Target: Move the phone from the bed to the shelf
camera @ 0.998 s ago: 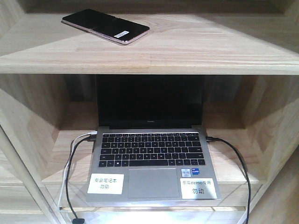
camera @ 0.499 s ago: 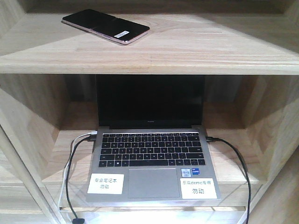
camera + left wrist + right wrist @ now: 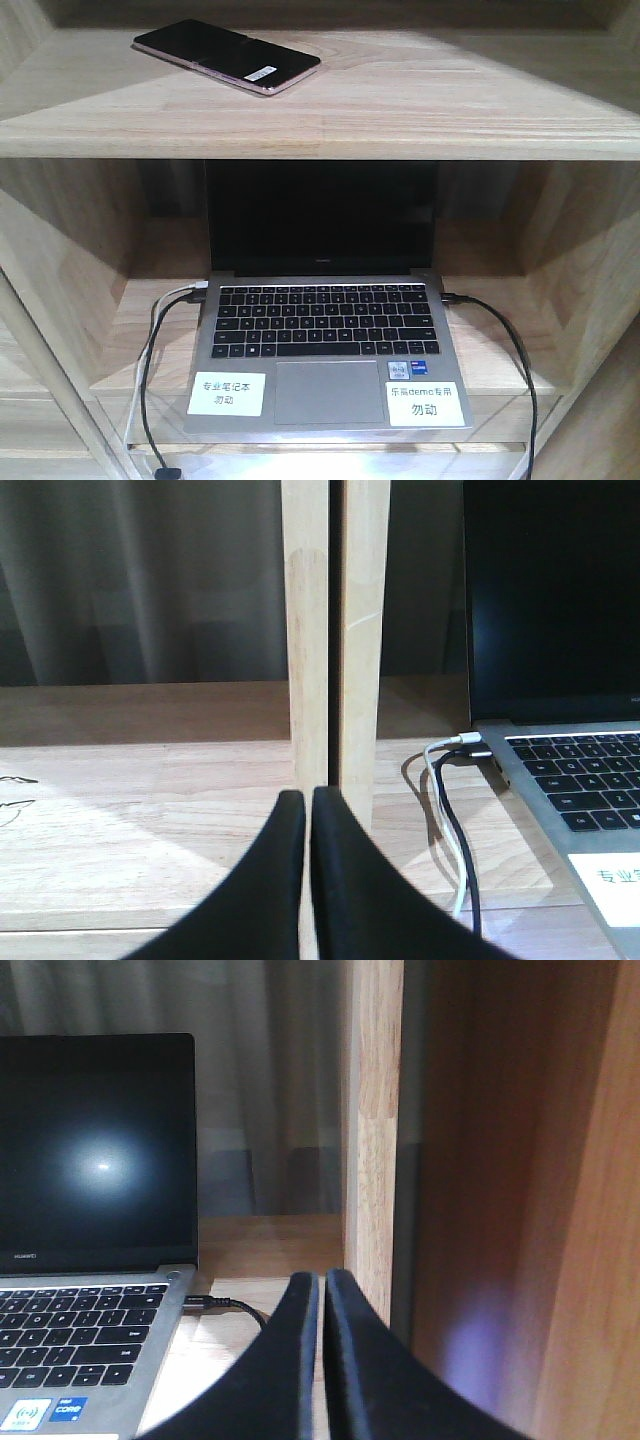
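Shelf [image 3: 420, 110] board, phone [image 3: 227, 55] near edge

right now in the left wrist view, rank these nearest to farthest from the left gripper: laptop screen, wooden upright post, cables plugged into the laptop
From the left gripper, shut:
1. Wooden upright post, directly ahead of the fingertips.
2. Cables, right, on the shelf board beside the laptop.
3. Laptop screen, far right and farther back.
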